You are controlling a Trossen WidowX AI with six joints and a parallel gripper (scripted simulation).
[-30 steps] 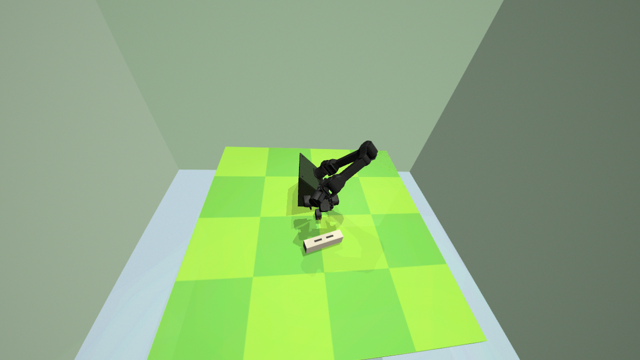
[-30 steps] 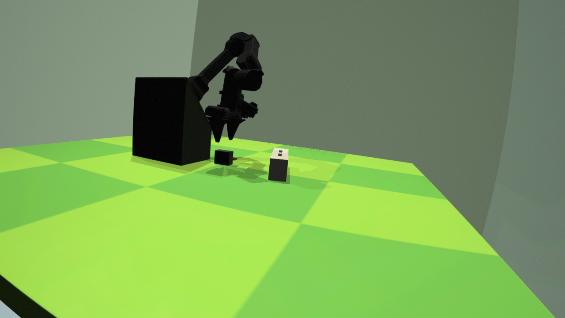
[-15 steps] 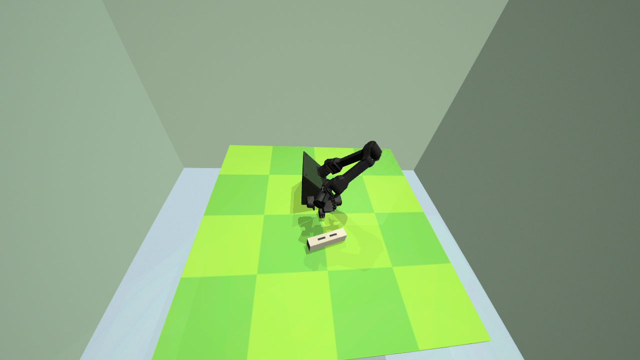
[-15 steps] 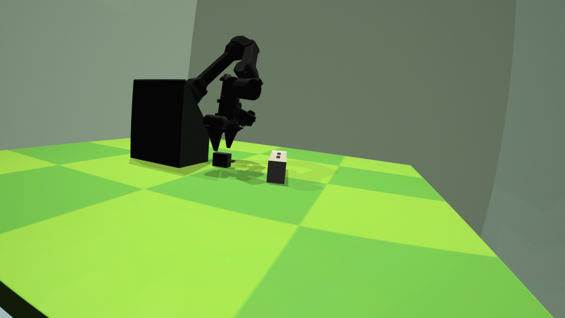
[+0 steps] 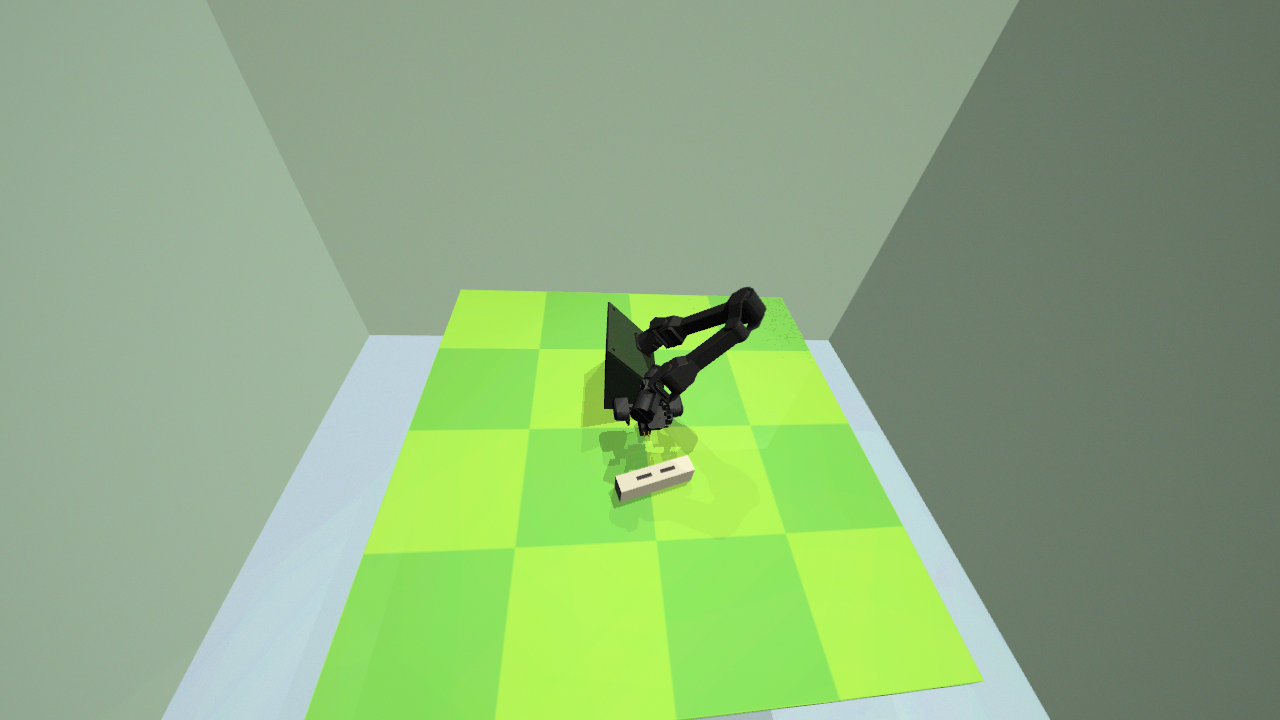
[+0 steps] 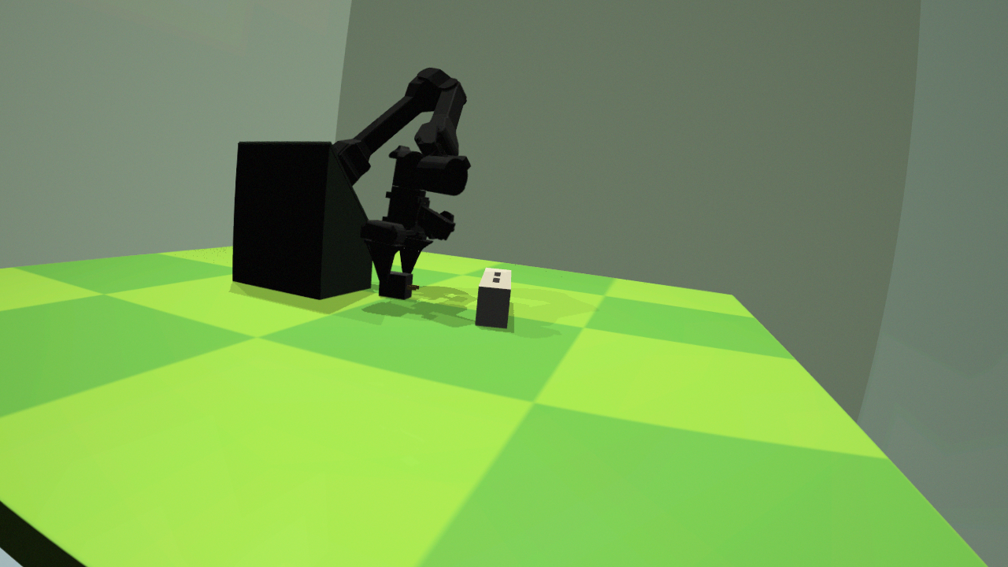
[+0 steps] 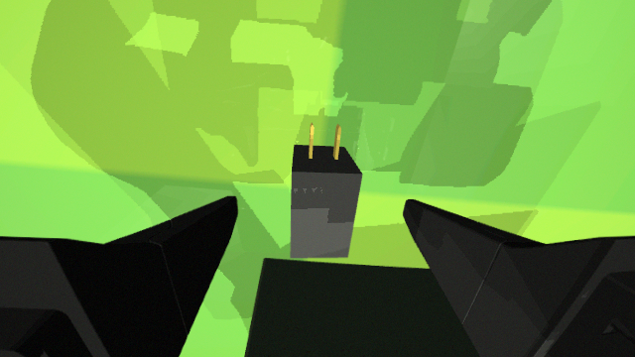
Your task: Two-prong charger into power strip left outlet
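Observation:
The black two-prong charger (image 5: pixel 643 430) (image 6: pixel 395 286) (image 7: pixel 321 228) has its two brass prongs pointing away from the arm's base, toward the power strip's side. The white power strip (image 5: pixel 657 484) (image 6: pixel 493 307) has two dark outlets on its top face and stands a short way beyond the prongs; it is out of the wrist view. My gripper (image 6: pixel 396 273) (image 7: pixel 323 205) is open, pointing down, with its fingertips at the charger's upper part. In the wrist view one finger stands on each side of the charger with a gap on both sides. In the top view the arm hides the fingertips.
The dark wedge-shaped base block (image 5: pixel 626 358) (image 6: pixel 278 218) (image 7: pixel 342 312) stands close behind the charger. The checkered green mat (image 5: pixel 581 626) (image 6: pixel 211 437) lies under everything. The arm's shadow falls around the charger and the strip. Plain walls stand beyond the mat.

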